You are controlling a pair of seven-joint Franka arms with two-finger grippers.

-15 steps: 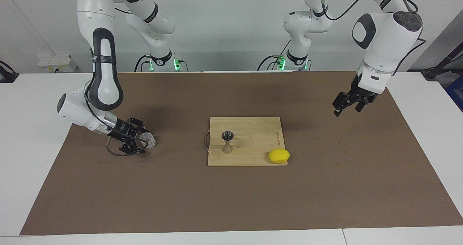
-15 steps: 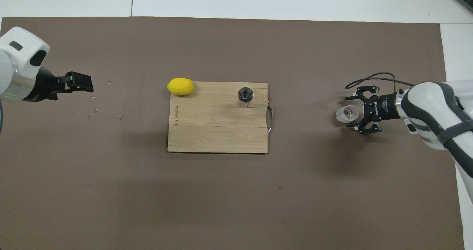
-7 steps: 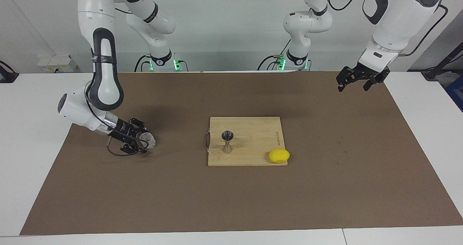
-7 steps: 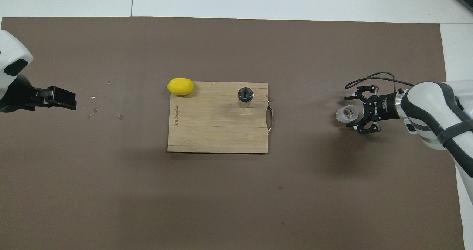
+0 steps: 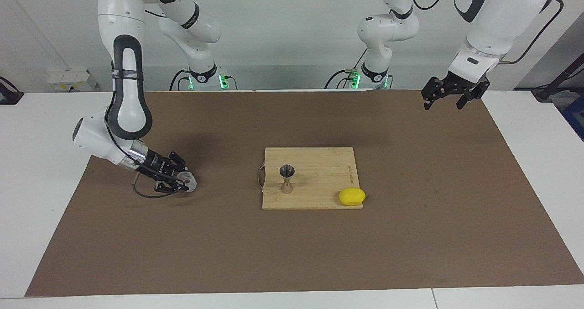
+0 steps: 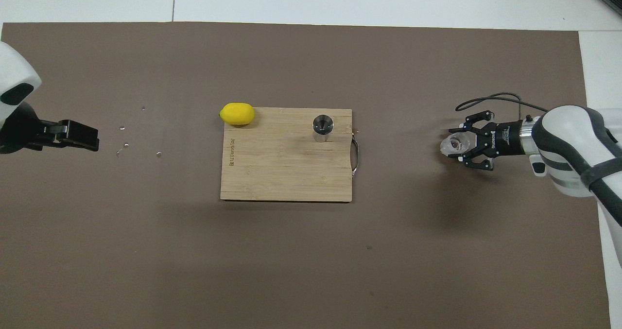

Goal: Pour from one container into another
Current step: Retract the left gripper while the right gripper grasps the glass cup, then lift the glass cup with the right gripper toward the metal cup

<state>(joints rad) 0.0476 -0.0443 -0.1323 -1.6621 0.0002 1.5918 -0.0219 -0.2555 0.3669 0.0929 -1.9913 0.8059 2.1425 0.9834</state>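
Since the earlier frame, right claw (image 5: 181, 181) has gone from wide to clamped around the glass cup (image 5: 188, 181), and left arm has lifted up and back toward the robots. Facing view: right claw sits low over the brown mat (image 5: 292, 254) at about 9 o'clock from the cutting board (image 5: 319, 176), fingers pinching the cup from both sides; whether the cup base touches the mat I cannot tell. Steel jigger (image 5: 286, 179) stands upright on the board, toward the board's handle (image 5: 261, 177) edge, well apart from the cup. Yellow lemon (image 5: 351, 196) lies at the board's 4 o'clock corner, partly over the edge. Left claw (image 5: 448, 100) hangs high over the mat's 1 o'clock corner, fingers spread wide, holding nothing; that arm waits. White counter (image 5: 41, 131) shows around the mat. Overhead view: right claw (image 6: 459, 144) comes in from 3 o'clock, fingers closed on the cup (image 6: 452, 144), with something brownish inside it. Jigger (image 6: 323, 126) is at the board's (image 6: 282, 168) 1 o'clock part, open mouth up. Lemon (image 6: 237, 113) sits at the board's 11 o'clock corner. Left claw (image 6: 90, 138) is at the 9 o'clock edge, seen side-on. Few small droplets (image 6: 125, 145) lie on the mat (image 6: 311, 261) just beside it.
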